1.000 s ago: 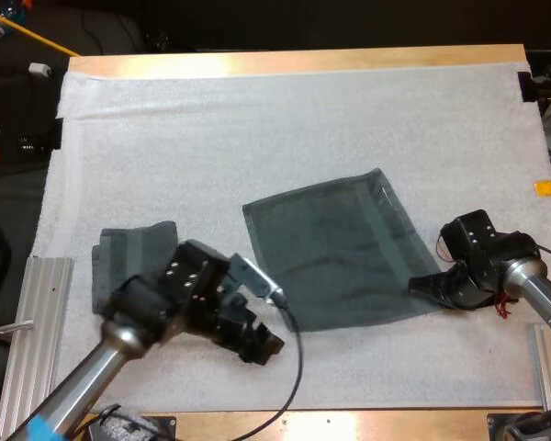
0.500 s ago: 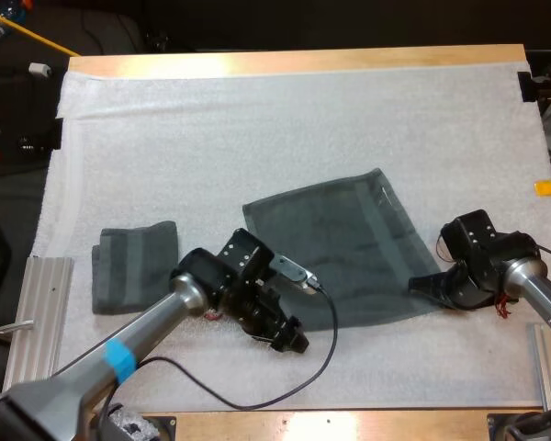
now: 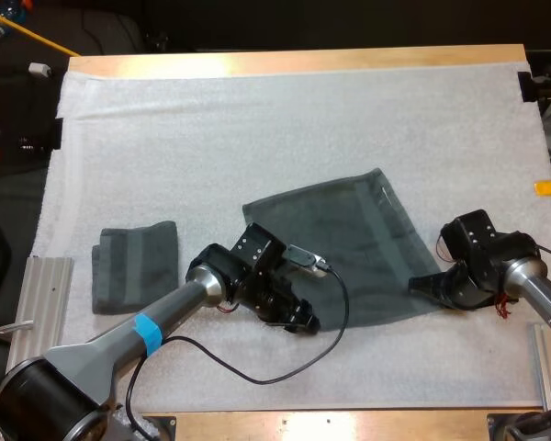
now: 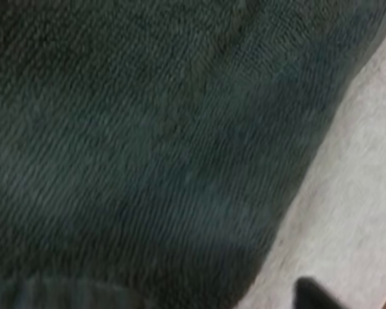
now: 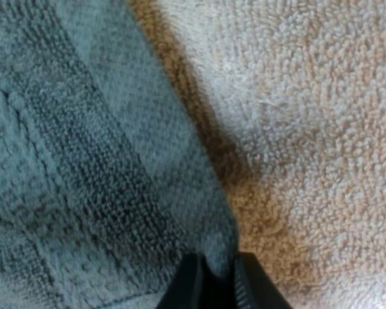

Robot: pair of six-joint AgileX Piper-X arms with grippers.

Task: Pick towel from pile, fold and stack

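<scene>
Towel (image 3: 344,248) lies flat on white mat (image 3: 257,119) covering wooden table (image 3: 294,62).

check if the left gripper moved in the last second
Yes: the left gripper went right, away from the folded towel, to the spread towel's near corner.

Far mat (image 3: 285,110) open; spread towel (image 3: 349,234) ctr, folded towel (image 3: 133,266) left obstruct.

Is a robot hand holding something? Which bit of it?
The right gripper pinches the spread towel by its near right corner. The left gripper is at the towel's near left corner; whether it holds it cannot be told.
</scene>
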